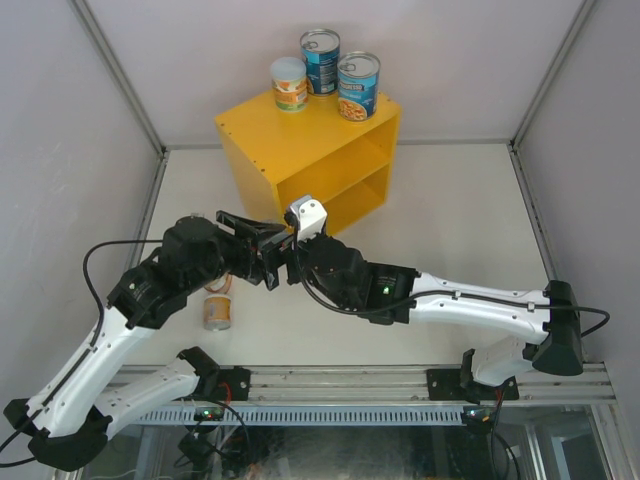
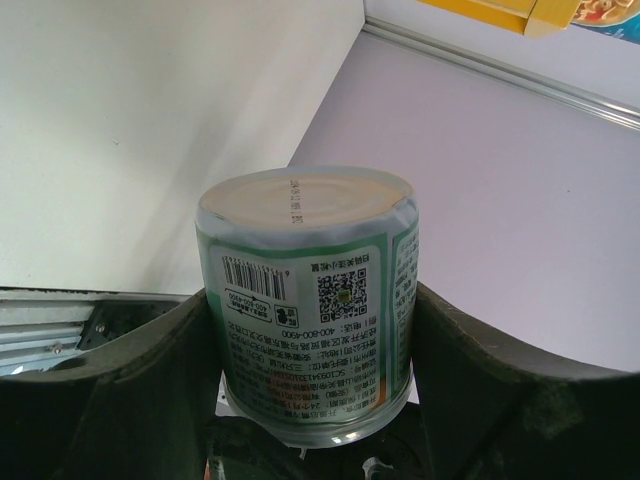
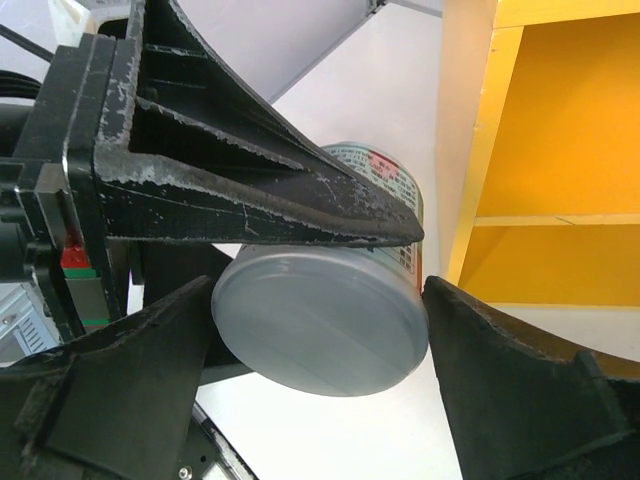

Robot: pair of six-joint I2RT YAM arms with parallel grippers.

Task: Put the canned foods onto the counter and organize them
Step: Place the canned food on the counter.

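My left gripper (image 2: 310,340) is shut on a small green-labelled can (image 2: 305,300) with a pale lid, and holds it above the table. My right gripper (image 3: 320,300) faces it; its fingers (image 3: 500,370) are closing on both sides of the same can (image 3: 320,320) at its pale end. In the top view both grippers (image 1: 278,250) (image 1: 297,252) meet just in front of the yellow counter (image 1: 290,150), and the can is hidden between them. Two tall blue cans (image 1: 320,60) (image 1: 358,85) and a small pale-lidded can (image 1: 289,83) stand on the counter top.
Another small can (image 1: 217,310) lies on its side on the table under my left arm. The counter's open shelf (image 3: 570,130) is just right of the held can. Grey walls enclose the table on three sides.
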